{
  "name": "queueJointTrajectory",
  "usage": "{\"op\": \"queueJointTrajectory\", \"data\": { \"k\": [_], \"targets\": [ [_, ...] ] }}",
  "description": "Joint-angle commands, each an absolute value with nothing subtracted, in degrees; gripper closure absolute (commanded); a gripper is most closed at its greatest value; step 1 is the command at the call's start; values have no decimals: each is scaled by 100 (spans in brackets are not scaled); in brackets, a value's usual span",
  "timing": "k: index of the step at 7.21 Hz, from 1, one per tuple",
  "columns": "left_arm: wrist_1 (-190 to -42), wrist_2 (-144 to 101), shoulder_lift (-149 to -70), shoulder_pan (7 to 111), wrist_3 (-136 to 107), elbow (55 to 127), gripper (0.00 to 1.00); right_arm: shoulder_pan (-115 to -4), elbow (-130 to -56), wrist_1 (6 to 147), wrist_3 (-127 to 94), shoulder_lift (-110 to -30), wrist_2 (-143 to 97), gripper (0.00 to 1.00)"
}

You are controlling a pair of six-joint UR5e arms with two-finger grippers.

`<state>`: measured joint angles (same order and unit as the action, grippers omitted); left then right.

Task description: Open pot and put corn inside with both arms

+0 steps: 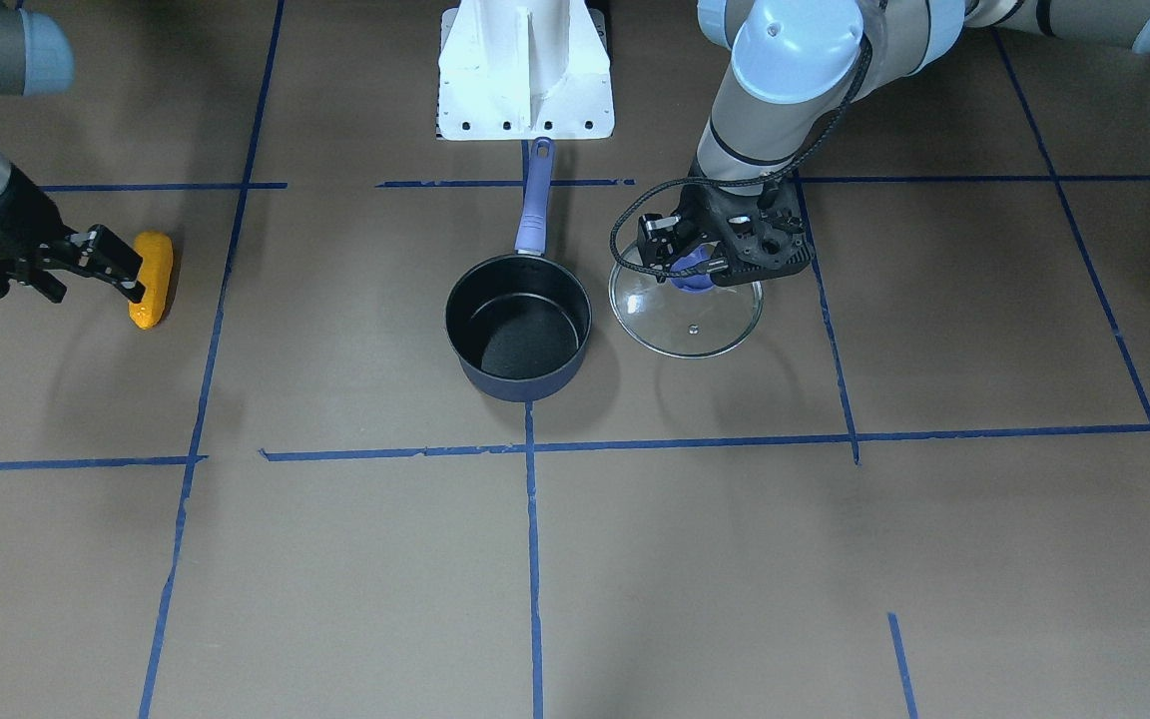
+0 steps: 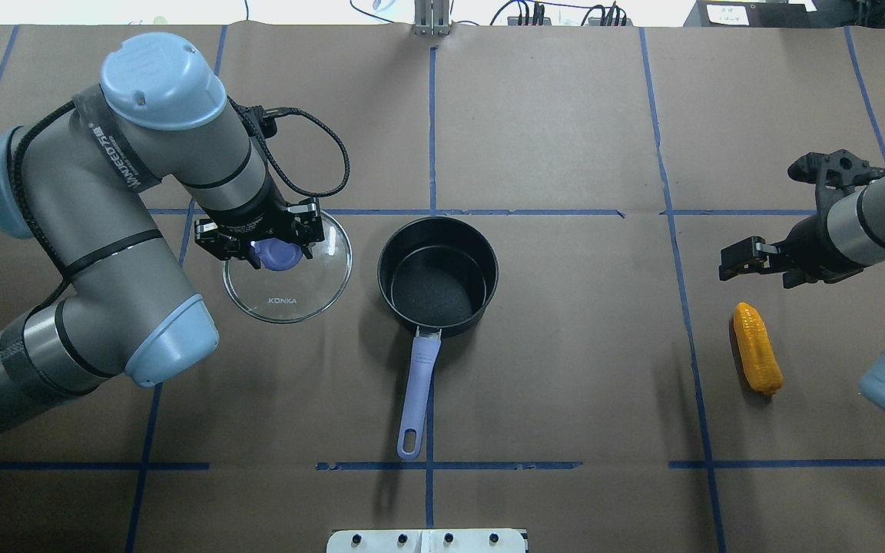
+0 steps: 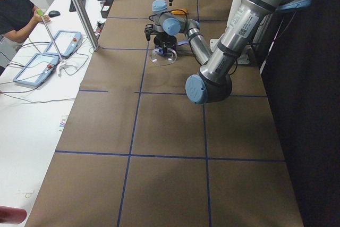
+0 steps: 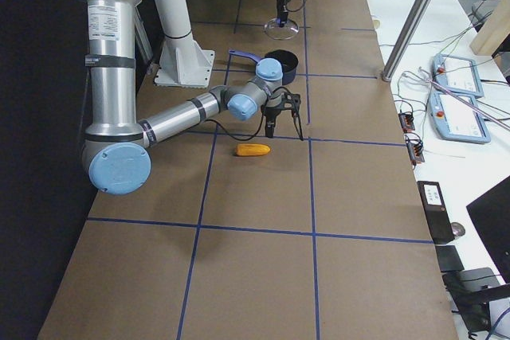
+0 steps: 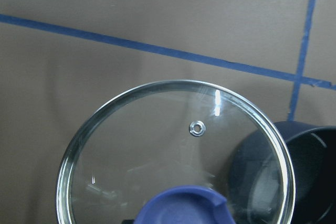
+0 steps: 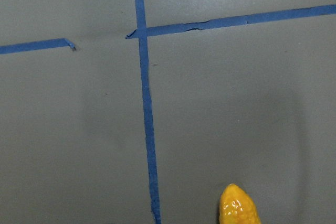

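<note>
Lifting the corn (image 2: 757, 348) is the step in hand: the pot (image 2: 437, 275) stands uncovered mid-tabletop, and the left gripper (image 2: 277, 252) has its jaws clenched on the knob of the lid (image 2: 289, 296) just beside it. The right gripper (image 1: 96, 272), jaws apparently released, must descend over the cob and close. Its wrist view shows only the cob's tip; the overhead view shows it whole.
</note>
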<state>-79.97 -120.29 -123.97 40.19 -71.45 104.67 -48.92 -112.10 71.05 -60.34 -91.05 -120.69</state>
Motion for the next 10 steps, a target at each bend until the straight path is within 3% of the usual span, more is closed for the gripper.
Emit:
{"op": "queueJointTrajectory", "data": {
  "k": [1, 8, 10],
  "targets": [
    [-8042, -11997, -12261, 3632, -7154, 10398, 90, -4799, -11224, 7110, -6064, -9158, -12006, 0],
    [-9157, -12006, -11760, 3516, -7163, 10055, 88, -4799, -11224, 7110, -6064, -9202, -12006, 0],
    [-9158, -12006, -11725, 3524, -7163, 10046, 69, -4790, -11224, 7119, -6056, -9220, -12006, 0]
  ]
}}
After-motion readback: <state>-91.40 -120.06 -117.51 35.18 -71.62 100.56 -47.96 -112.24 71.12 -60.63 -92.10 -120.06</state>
